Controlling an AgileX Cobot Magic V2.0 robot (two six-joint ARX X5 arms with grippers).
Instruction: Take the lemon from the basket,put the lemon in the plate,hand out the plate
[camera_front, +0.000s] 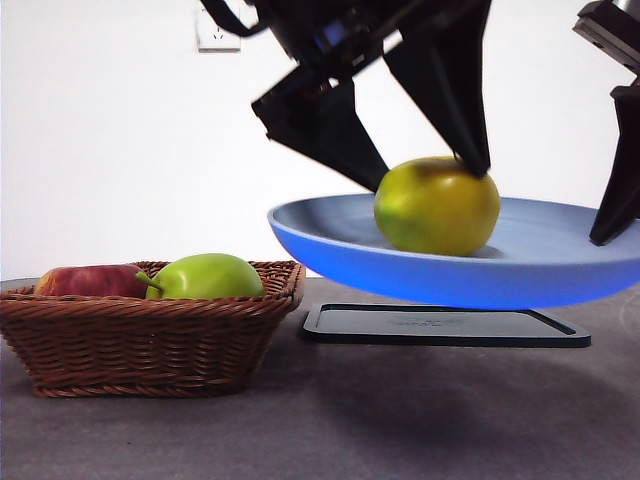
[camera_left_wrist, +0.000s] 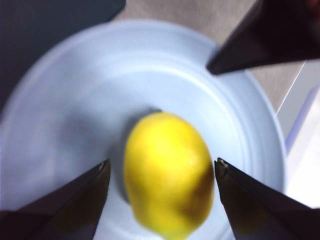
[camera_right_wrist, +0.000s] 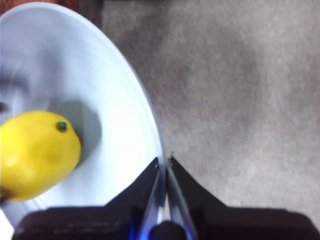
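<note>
In the front view we see the plate (camera_front: 330, 245) held in the air above the black tray (camera_front: 445, 325), at centre right of the frame. The lemon (camera_front: 437, 205) lies in it, and the left end effector (camera_left_wrist: 162, 172) straddles it with jaws spread, the lemon's long axis running between them and neither jaw clearly pressing it. The right end effector (camera_right_wrist: 164, 162) is closed on the plate's rim, carrying it. We judge the handing out falls to the right arm, once the left lifts clear. The basket (camera_front: 150, 335) sits lower left.

Yellow lemon (camera_front: 437, 205) on raised blue plate (camera_front: 540, 270)
</note>
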